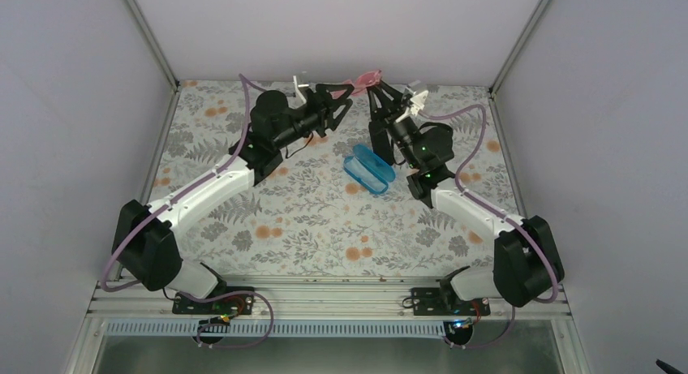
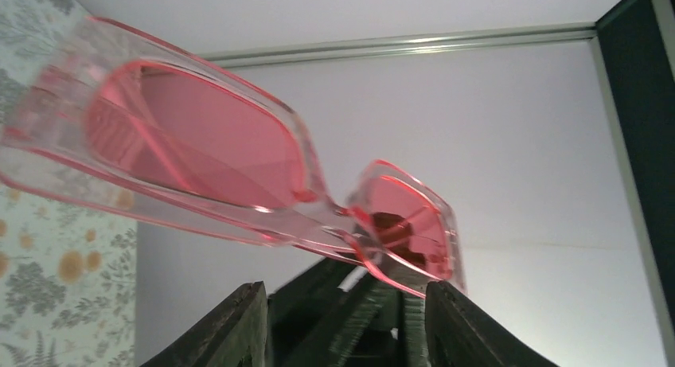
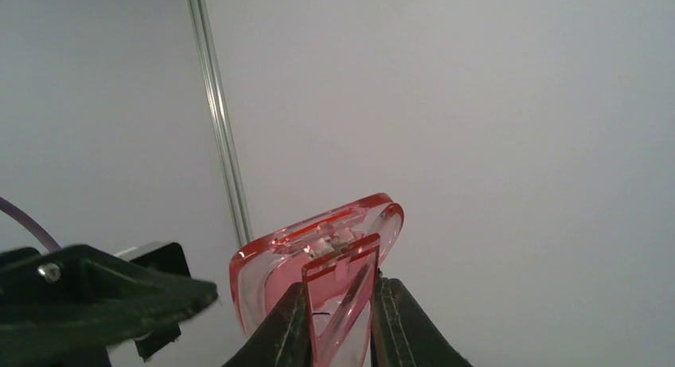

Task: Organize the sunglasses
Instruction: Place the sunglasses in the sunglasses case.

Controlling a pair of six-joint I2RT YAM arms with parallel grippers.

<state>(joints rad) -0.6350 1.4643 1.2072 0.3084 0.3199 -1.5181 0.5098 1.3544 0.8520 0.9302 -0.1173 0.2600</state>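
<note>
The sunglasses [image 1: 363, 80], with a pink translucent frame and pink lenses, are held in the air over the table's far edge. My right gripper [image 1: 381, 92] is shut on one end of them, and the right wrist view shows the folded frame [image 3: 318, 259] pinched between its fingers [image 3: 288, 327]. My left gripper [image 1: 341, 100] is open just left of the glasses. In the left wrist view the lenses [image 2: 199, 144] hang just beyond its spread fingertips [image 2: 243, 315], with nothing between them. The right gripper's dark fingers [image 2: 374, 319] show behind the glasses there.
A glossy blue oval case [image 1: 369, 169] lies on the floral tablecloth [image 1: 308, 220] in the middle, under the right arm's wrist. Grey walls enclose the table at the back and sides. The left gripper's finger [image 3: 103, 299] shows at the right wrist view's lower left.
</note>
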